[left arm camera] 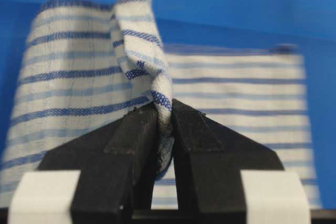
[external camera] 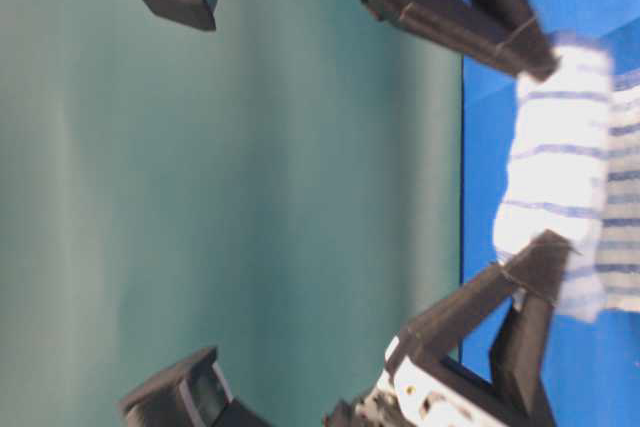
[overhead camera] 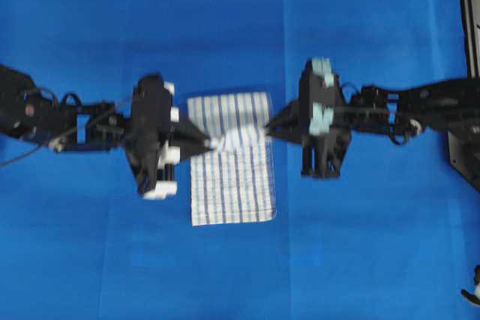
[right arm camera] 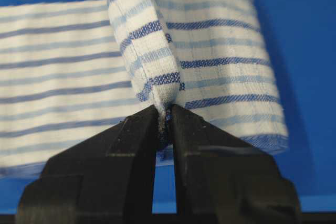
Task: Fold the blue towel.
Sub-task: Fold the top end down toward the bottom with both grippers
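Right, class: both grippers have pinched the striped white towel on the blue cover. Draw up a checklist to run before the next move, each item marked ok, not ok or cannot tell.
1. Left gripper shut on the white woven towel with blue stripes: ok.
2. Right gripper shut on the same towel: ok.
3. Pinched edge raised off the plain blue table covering: ok.
4. Lower part of the towel lying flat: ok.
5. Both corners aligned for an even fold: cannot tell.
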Controlling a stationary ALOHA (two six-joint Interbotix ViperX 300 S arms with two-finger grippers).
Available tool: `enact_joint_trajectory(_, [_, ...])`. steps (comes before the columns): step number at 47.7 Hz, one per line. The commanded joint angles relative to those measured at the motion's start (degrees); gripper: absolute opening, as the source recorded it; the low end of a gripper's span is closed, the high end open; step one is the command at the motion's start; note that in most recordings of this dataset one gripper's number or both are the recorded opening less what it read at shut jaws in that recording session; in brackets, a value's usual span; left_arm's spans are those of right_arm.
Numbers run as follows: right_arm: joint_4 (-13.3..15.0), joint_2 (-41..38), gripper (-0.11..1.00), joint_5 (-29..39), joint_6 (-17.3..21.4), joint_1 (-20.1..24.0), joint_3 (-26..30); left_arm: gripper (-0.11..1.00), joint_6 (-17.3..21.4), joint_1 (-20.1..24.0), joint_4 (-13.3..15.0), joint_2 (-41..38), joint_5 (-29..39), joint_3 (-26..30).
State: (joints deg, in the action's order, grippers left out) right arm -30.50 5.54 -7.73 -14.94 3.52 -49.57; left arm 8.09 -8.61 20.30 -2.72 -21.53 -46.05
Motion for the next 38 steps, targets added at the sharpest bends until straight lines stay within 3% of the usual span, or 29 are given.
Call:
enact_joint_trajectory(1, [-1.49, 1.05, 0.14, -0.35, 0.18, 2.81, 0.44, 0.04, -0.79, -2.55, 0.18, 0.7, -1.67, 0.7])
enact_joint_trajectory(11, [-3.96, -0.18, 0.14, -1.23, 0.09, 7.12, 0.7, 0.04, -3.52, -6.59, 0.18, -0.79, -2.9, 0.97])
enact_joint_trajectory(38, [-5.19, -4.22, 0.14, -0.97, 0.26, 10.46, 2.11, 0.04, -5.89, -9.58, 0.18, -3.78, -2.72, 2.37])
